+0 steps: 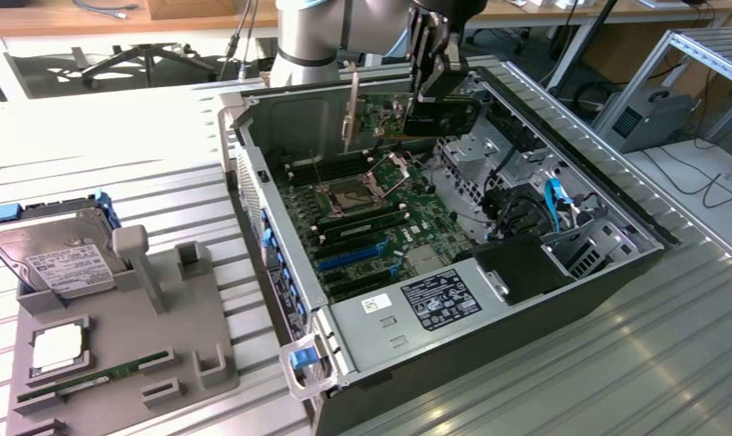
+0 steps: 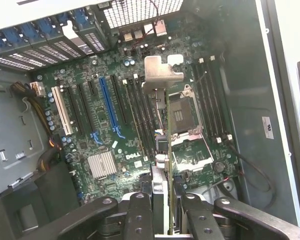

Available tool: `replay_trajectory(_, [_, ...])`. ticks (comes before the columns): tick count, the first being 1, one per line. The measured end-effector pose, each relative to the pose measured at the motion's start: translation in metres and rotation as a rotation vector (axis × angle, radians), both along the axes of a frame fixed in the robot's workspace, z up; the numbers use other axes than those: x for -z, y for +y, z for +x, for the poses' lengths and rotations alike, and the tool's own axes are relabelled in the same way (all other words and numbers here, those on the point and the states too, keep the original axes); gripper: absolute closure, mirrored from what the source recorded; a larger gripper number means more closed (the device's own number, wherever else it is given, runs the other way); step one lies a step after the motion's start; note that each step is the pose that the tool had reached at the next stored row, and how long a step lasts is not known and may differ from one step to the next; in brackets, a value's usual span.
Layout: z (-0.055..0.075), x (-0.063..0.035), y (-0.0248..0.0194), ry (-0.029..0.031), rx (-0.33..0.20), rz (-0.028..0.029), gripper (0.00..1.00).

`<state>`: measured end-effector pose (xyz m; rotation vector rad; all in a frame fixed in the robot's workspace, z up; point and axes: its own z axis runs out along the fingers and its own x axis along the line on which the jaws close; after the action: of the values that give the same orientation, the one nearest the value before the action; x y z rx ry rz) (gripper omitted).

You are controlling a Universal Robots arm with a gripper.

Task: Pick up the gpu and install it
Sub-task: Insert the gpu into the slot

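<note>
One gpu is pinched in my pincer. My two black fingers press on its flat sides, one on each side, so I am grasping it tight. The gpu hangs under the pincer and stands on its thin edge, up in the air over the open case. It touches nothing but me. Its shiny bracket is at the end far from my fingers.

My arm stands behind the case, and the pincer points down into it. In the wrist view the gpu's thin edge runs over the spot between the long black slots and the square socket. The blue slot is off to one side, apart from the gpu.

The gpu is thin and flat, with a dark board and a black lump on one face. The bracket is bare bent metal. The mainboard is green and full of tiny parts. The case is grey metal inside and black outside. The desk is made of ribbed silver slats. On the exterior view's left, a grey tray holds a silver drive with a white label and a long green stick.
</note>
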<state>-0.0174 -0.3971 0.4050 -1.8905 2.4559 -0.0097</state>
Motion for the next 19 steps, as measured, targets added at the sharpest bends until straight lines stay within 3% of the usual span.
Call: replay_trajectory(19, [0.0000,0.0000,0.0000,0.0000,-0.044,0.0000,0.73])
